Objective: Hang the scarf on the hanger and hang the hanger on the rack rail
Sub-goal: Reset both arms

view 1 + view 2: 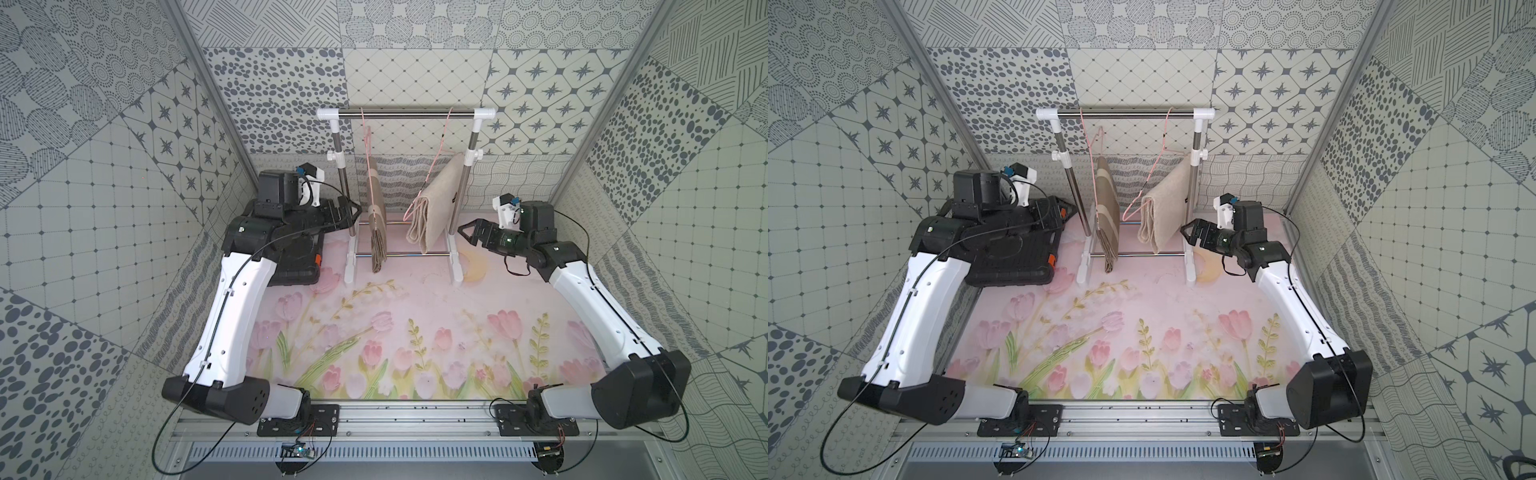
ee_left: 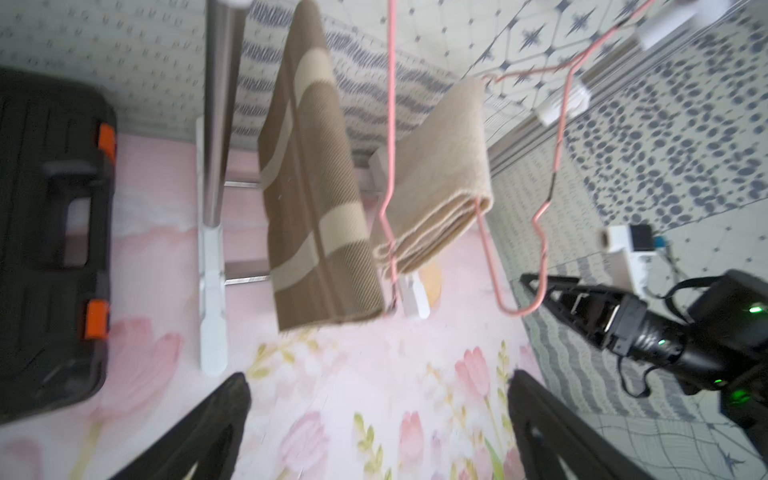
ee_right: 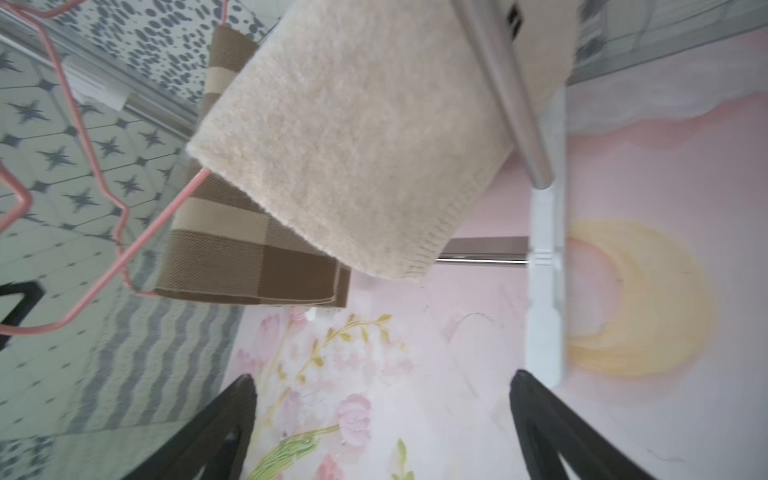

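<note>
Though both arms reach toward the far end of the floral table [image 1: 395, 324], neither holds anything. A small rack [image 1: 405, 111] stands there, with a polished steel bar and posts in white plastic joints, and two thin pink wire hangers hook over the bar. The left hanger [image 2: 391, 104] carries a flat-woven brown scarf [image 1: 376, 216] with pale bands, hanging straight down. The right hanger [image 2: 517, 312] sits tilted, and over it lies a fuzzy cream scarf [image 1: 436, 208], folded in several layers, just beside the rack's right post. A ribbed black toolbox [image 1: 295, 270] with orange latches lies at far left.

The left arm bends up from the near rail, its wrist above the toolbox. The left gripper [image 2: 379, 374] stands wide and empty near the left post. The right arm mirrors it. The right gripper [image 3: 382, 374], jaws spread wide, points left at the cream scarf without touching it.
</note>
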`<state>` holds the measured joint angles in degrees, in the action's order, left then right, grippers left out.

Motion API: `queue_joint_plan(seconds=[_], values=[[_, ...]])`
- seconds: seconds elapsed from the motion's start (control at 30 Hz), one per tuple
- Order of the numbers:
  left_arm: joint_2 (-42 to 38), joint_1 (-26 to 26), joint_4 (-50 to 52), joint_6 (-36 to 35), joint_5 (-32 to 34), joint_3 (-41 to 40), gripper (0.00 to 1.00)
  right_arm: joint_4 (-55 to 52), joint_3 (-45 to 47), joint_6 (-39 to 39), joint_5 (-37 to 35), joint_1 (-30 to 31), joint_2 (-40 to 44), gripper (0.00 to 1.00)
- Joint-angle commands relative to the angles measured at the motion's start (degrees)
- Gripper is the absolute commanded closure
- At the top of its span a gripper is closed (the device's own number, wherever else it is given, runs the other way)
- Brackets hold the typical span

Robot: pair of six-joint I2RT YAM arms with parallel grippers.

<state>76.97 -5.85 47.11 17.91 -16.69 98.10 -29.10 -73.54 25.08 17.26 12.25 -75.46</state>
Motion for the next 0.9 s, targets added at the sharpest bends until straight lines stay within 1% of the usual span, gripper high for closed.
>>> queue_joint_plan(seconds=[0.0, 0.07, 0.13, 0.2, 0.27, 0.33, 0.4, 0.43, 0.5, 0.57, 0.6, 0.67, 0.7, 0.73, 0.77, 0.8, 0.83, 0.87], values=[[-13.4, 0.3, -13.2, -1.2, 14.5, -22.7, 0.01, -1.0, 5.5, -9.7, -22.7, -0.2, 3.7, 0.03], [-18.1, 0.3, -20.2, -2.2, 20.1, -33.5, 0.01, 1.5, 8.8, -14.4, -25.9, -0.4, 4.3, 0.03], [-21.1, 0.3, -27.4, -4.0, 23.6, -43.4, 0.01, 3.5, 11.8, -15.7, -29.7, -0.6, 4.4, 0.03], [-22.4, 0.3, -35.1, -6.5, 27.8, -52.2, 0.01, 4.9, 13.8, -15.6, -31.2, -1.4, 4.2, 0.03], [-22.3, 0.3, -42.9, -7.3, 31.3, -59.9, 0.01, 7.2, 16.9, -12.2, -31.8, -2.7, 4.4, 0.03], [-20.5, 0.3, -55.3, -10.0, 33.2, -67.1, 0.01, 9.0, 19.2, -9.6, -31.1, -3.7, 4.6, 0.03], [-16.9, 0.4, -66.6, -10.7, 35.2, -73.6, 0.01, 12.5, 22.7, -8.4, -31.2, -3.9, 5.4, 0.03], [-13.8, 0.6, -73.1, -11.1, 35.3, -75.7, 0.01, 14.8, 24.7, -8.3, -30.3, -4.2, 6.1, 0.03], [-6.6, 1.2, -82.0, -10.9, 34.1, -78.2, 0.01, 19.8, 28.0, -8.6, -27.4, -5.7, 7.0, 0.03], [-0.2, 1.5, -92.1, -11.5, 34.2, -79.9, 0.01, 22.8, 30.3, -7.8, -26.9, -7.4, 6.8, 0.03], [1.1, 2.0, -94.6, -10.6, 32.5, -80.0, 0.01, 24.2, 31.4, -7.6, -27.2, -8.0, 6.5, 0.03], [6.0, 2.8, -97.3, -10.4, 33.1, -78.8, 0.01, 28.5, 33.7, -8.9, -25.6, -9.4, 6.3, 0.03], [8.8, 3.4, -101.2, -10.6, 30.1, -79.3, 0.01, 30.9, 35.1, -9.3, -25.6, -10.4, 6.4, 0.03], [10.0, 4.0, -103.2, -11.1, 27.9, -79.8, 0.01, 33.1, 36.5, -9.3, -27.0, -11.2, 6.6, 0.03], [11.5, 4.0, -105.5, -10.5, 28.7, -80.6, 0.01, 35.9, 38.0, -9.1, -28.4, -11.9, 6.6, 0.03], [13.5, 4.0, -110.2, -11.3, 28.2, -81.9, 0.01, 39.6, 40.4, -9.4, -28.7, -12.5, 6.6, 0.03], [14.1, 4.1, -112.6, -11.6, 28.1, -82.6, 0.01, 44.5, 43.3, -10.2, -28.7, -13.1, 6.6, 0.03], [12.9, 4.1, -110.4, -10.8, 28.0, -82.2, 0.01, 49.5, 46.0, -11.0, -29.4, -13.3, 6.5, 0.03]])
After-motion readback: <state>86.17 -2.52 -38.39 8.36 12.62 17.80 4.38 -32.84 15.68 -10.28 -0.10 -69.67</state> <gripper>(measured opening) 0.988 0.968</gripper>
